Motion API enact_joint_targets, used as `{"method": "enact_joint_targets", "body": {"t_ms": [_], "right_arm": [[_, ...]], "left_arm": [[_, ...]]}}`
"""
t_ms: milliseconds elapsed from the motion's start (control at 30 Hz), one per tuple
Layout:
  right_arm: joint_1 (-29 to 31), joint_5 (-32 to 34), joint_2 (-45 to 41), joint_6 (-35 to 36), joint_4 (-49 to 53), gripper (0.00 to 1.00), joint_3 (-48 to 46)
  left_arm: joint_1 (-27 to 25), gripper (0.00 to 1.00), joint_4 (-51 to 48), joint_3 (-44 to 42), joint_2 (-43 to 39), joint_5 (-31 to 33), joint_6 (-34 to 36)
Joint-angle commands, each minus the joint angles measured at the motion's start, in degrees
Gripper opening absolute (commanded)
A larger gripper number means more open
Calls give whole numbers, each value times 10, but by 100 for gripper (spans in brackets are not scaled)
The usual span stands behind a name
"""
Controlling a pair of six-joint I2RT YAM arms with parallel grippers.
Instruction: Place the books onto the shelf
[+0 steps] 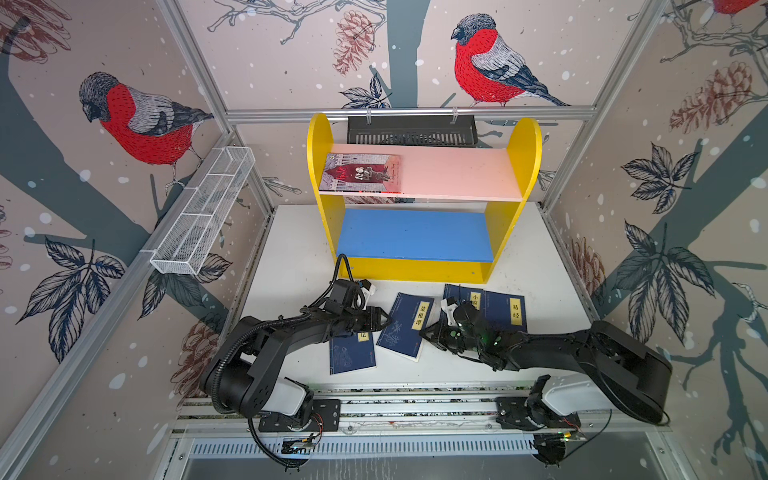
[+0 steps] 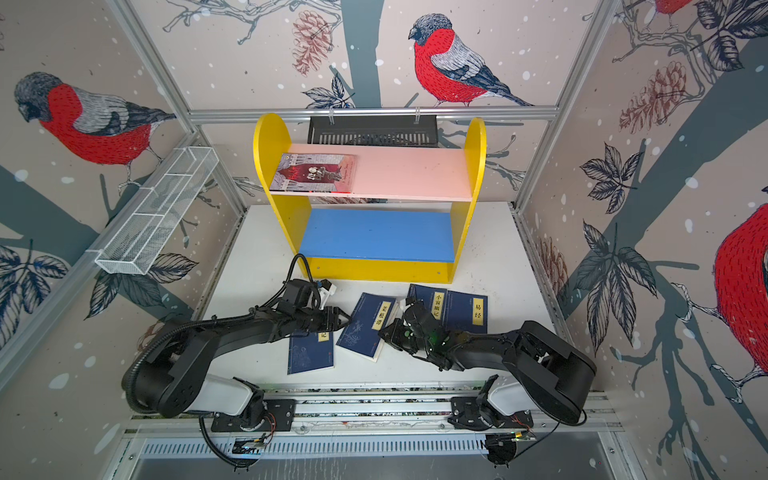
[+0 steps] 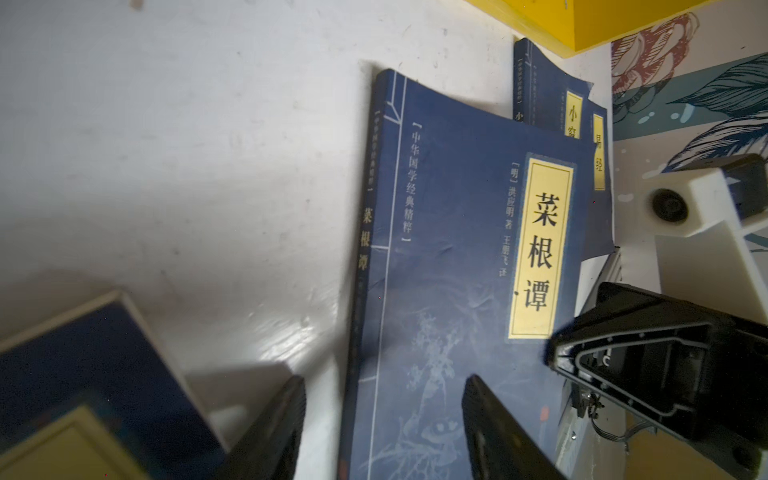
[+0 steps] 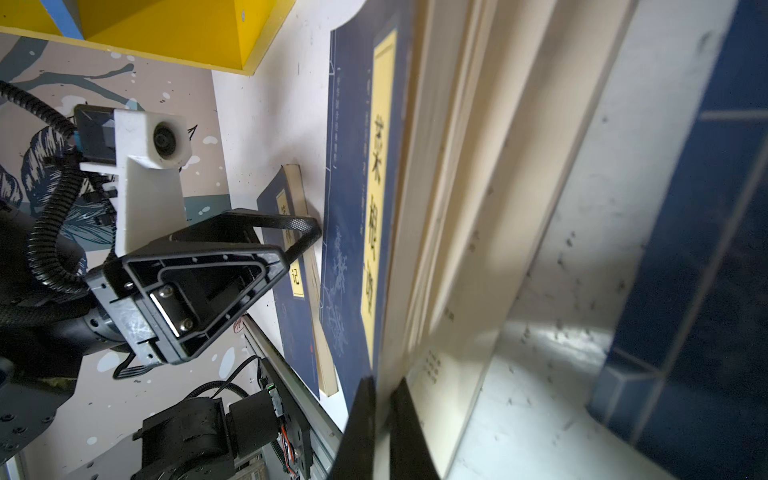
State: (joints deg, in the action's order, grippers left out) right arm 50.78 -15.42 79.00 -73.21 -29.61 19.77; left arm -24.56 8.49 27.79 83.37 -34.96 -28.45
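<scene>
My L gripper (image 3: 384,382) is open: one finger over the middle navy book (image 1: 405,326), the other over the white table (image 1: 291,249). My R gripper (image 4: 384,384) is pinched tight on that book's right edge, which is lifted a bit. The left navy book (image 1: 352,355) lies flat nr it, the right navy book (image 1: 509,313) too. The picture book (image 1: 360,173) lies on the shelf's (image 1: 524,153) pink top board (image 1: 457,174).

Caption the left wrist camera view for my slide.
Left gripper open at the spine edge of the middle navy book; right gripper grips its opposite edge.
</scene>
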Motion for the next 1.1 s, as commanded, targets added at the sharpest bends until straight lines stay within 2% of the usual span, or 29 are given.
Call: {"method": "enact_joint_targets", "body": {"t_ms": [0,300,633,867,1067], "right_arm": [[-3,-14,-10,16,-28,0,-1],[-15,-37,-29,23,-35,0,-5],[-32,-55,-50,20,-52,0,-16],[-41,-66,-86,32,-38,0,-13],[-45,-76,-98,38,-35,0,-11]], "left_arm": [[1,66,-5,2,10,-9,8],[1,71,8,1,33,-62,-5],[1,78,-4,1,39,-50,5],[1,80,0,1,47,-61,1],[4,79,49,-11,46,-132,-44]]}}
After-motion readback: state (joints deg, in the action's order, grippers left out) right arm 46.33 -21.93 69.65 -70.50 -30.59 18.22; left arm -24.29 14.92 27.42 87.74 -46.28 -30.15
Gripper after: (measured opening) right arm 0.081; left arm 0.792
